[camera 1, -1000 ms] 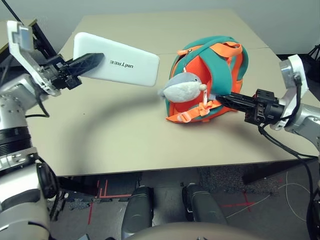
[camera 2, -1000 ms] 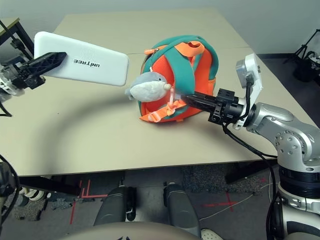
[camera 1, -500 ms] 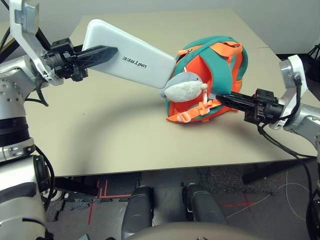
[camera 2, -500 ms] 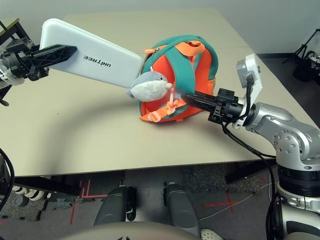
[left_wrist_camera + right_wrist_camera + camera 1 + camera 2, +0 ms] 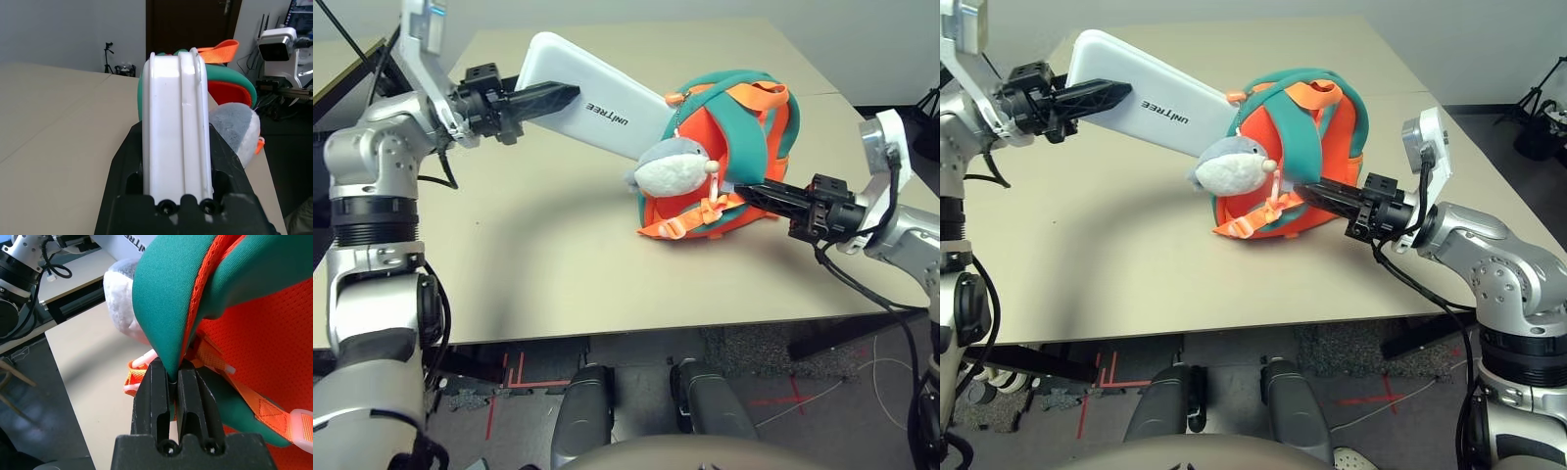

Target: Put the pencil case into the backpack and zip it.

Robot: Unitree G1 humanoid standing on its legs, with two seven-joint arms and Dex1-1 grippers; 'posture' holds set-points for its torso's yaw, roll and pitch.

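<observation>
The teal-and-orange backpack [image 5: 744, 127] lies right of the table's middle, with its grey-white plush fish [image 5: 670, 169] hanging at the front. My right gripper [image 5: 741, 191] is shut on a teal edge of the backpack [image 5: 166, 308], the fabric pinched between its black fingers [image 5: 157, 396]. My left gripper [image 5: 566, 95] is shut on the white pencil case [image 5: 607, 113], holding it edge-up in the air by one end. The pencil case [image 5: 176, 122] slants down toward the backpack. Its far end meets the bag's top opening behind the fish, hidden there.
The tan table [image 5: 529, 255] has bare surface left of and in front of the backpack. A seam [image 5: 822, 94] crosses the tabletop at the far right. Cables and red floor marks lie below the table's front edge.
My left gripper has carried the pencil case up and to the right, so its far end now reaches the backpack's opening. The right gripper has kept its hold without moving.
</observation>
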